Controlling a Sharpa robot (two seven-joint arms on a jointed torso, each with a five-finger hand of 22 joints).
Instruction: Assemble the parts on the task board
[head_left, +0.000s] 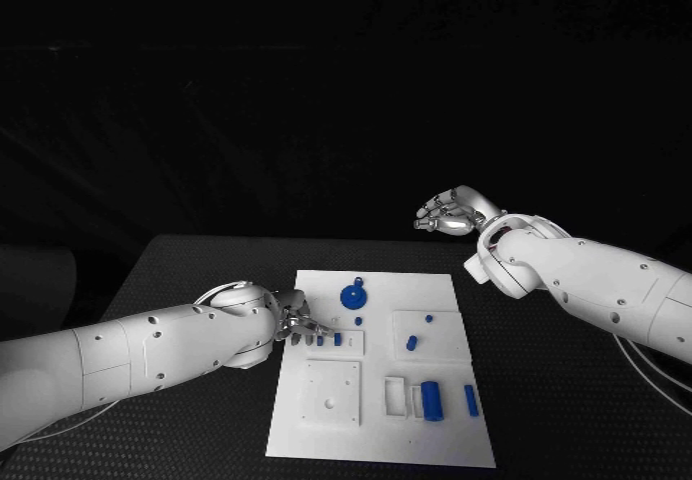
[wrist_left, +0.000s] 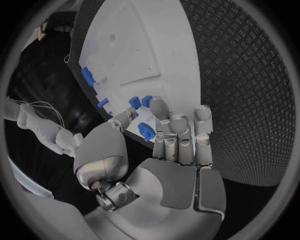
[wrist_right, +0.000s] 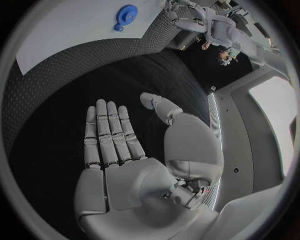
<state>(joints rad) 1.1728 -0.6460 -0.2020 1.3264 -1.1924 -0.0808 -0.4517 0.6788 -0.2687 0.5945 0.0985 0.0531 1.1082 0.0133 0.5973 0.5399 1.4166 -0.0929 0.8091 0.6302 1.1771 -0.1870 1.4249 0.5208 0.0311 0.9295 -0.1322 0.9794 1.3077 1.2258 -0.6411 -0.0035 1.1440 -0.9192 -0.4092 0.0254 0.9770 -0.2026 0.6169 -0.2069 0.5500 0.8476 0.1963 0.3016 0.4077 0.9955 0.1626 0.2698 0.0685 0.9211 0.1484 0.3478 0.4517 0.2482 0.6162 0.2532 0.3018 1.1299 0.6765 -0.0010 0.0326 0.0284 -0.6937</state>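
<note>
**Left hand working at the task board's small pegs**

Assembly looks to be at an early step. The left hand (head_left: 296, 322) sits at the left edge of the task board (head_left: 378, 445), fingers (wrist_left: 180, 131) extended over a raised block (head_left: 335, 343) holding short blue pegs (head_left: 338, 339). It isn't gripping one, though whether it touches any is unclear. The right hand (head_left: 450, 214) hovers well beyond the board's far right corner, fingers spread and empty.

Next, I judge, comes a firm pinch on one peg.

On the board, a blue gear (head_left: 353, 296) lies near the far edge; a shallow tray (head_left: 417, 399) near the front sits beside a blue cylinder (head_left: 431, 400).
</note>
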